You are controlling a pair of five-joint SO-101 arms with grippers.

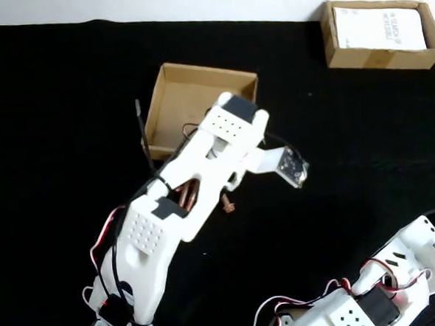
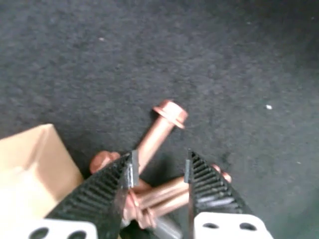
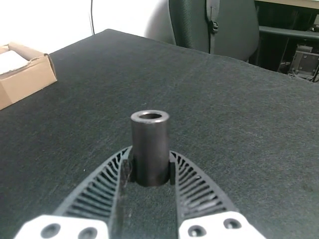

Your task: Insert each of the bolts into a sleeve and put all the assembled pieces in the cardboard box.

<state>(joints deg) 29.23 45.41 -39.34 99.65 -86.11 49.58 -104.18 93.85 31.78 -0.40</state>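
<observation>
The left claw (image 2: 161,157) gapes over the copper bolts (image 2: 159,132); the right claw (image 3: 149,159) clamps an upright sleeve (image 3: 149,139).

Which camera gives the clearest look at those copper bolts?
The left wrist view: the bolts lie right under the open left gripper, heads and shafts plain, next to a corner of the cardboard box. In the high view an arm covers most of the bolts, leaving a few copper ends peeking out.

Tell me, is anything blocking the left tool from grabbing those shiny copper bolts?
Nothing visible is. The left tool is open right over the pile of bolts, one finger on each side of it. The cardboard box sits close beside, not between them.
</observation>
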